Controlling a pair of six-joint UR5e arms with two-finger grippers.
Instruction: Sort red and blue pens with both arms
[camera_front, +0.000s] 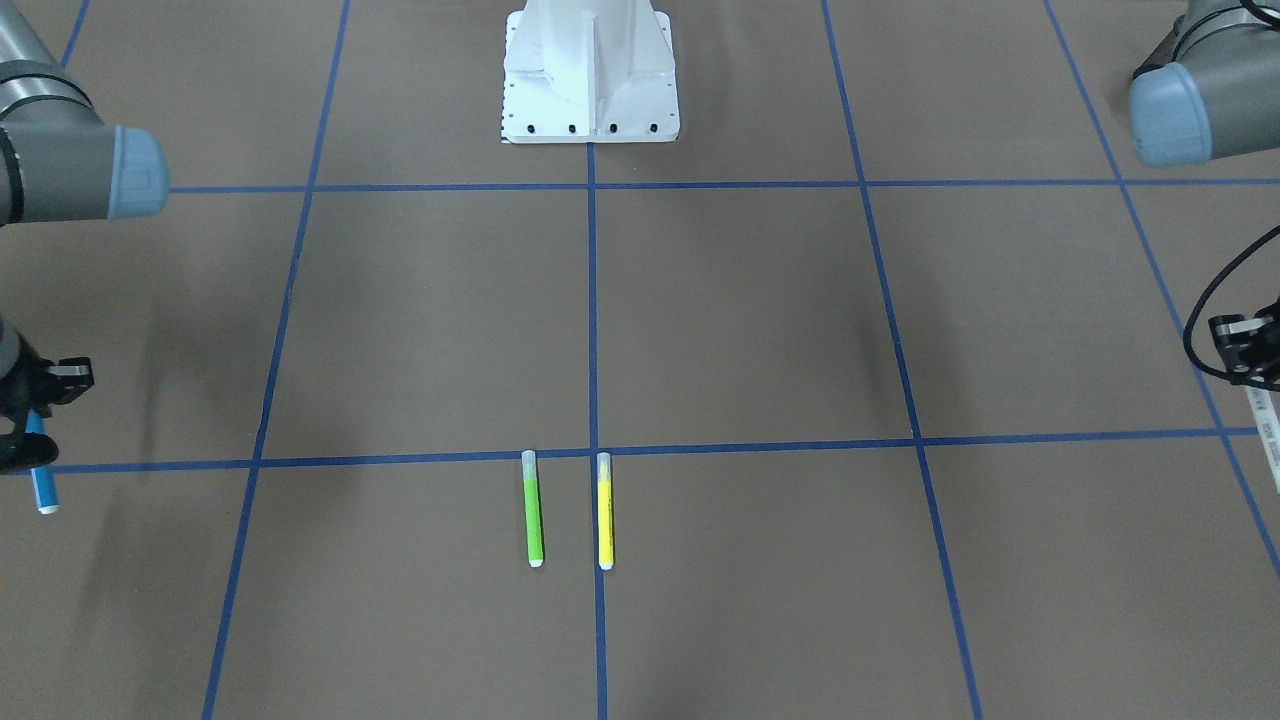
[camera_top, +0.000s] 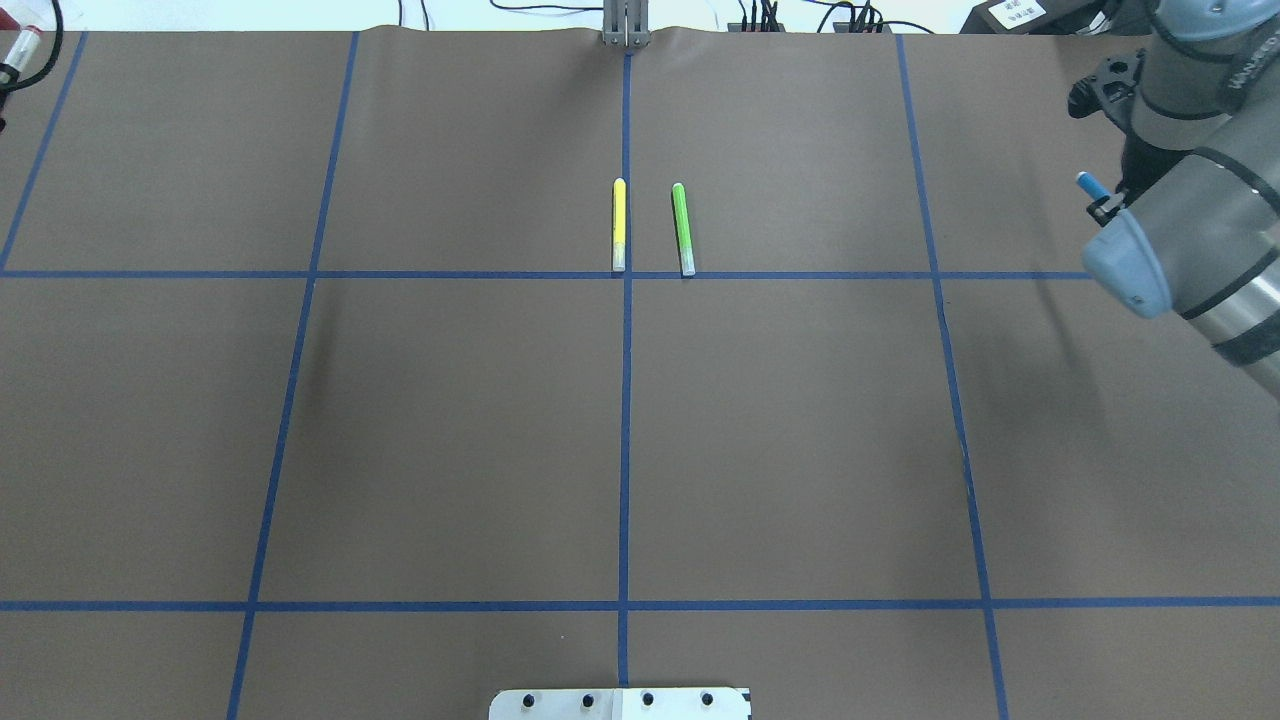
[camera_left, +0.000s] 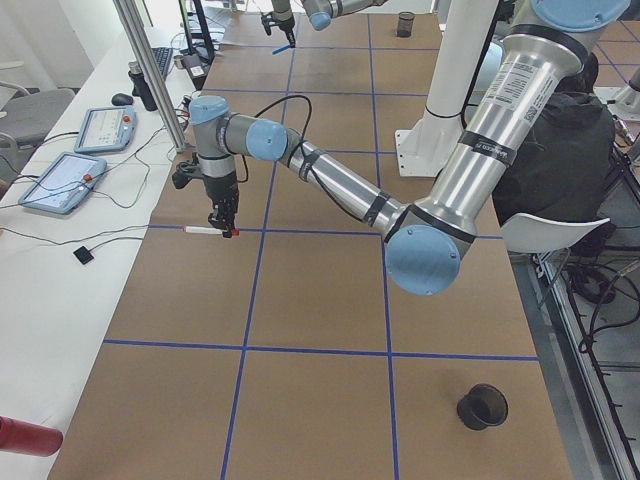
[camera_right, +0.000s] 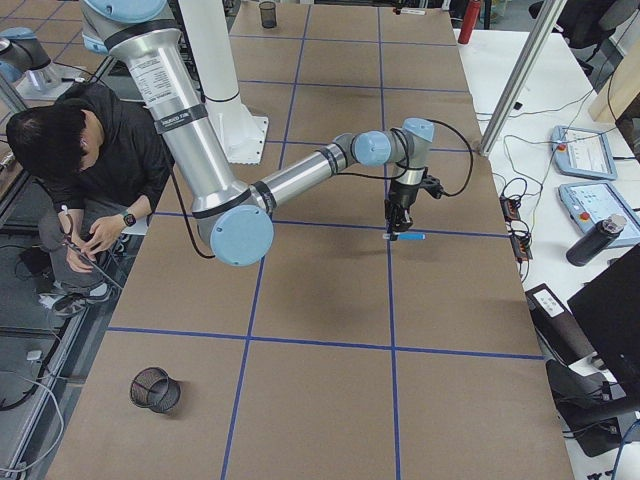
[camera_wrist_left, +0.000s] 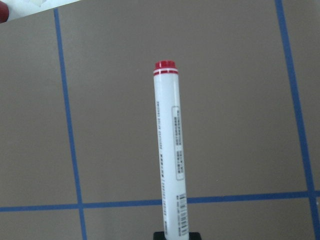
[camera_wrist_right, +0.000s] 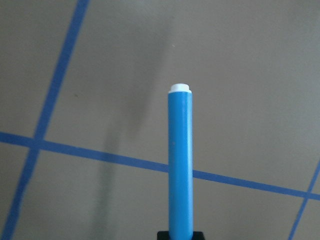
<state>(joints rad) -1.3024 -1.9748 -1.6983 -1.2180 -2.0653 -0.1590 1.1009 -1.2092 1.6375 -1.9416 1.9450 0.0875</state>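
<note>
Black left tool (camera_front: 1250, 378) is clamped tight on the smooth white red-capped pen (camera_wrist_left: 170, 150) out at one end of the bench (camera_front: 750, 320). The right tool (camera_front: 25, 430) pinches the round blue pen (camera_wrist_right: 180, 165) at the opposite end. The green marker (camera_front: 534, 510) and yellow marker (camera_front: 605, 512) lie parallel mid-bench.

I work in a robotics lab: my table (camera_top: 450, 430) wears brown paper gridded with blue tape (camera_top: 625, 450), teach pendants (camera_left: 62, 182) lie on the white side bench (camera_left: 35, 300), and a person (camera_right: 95, 165) sits alongside.
</note>
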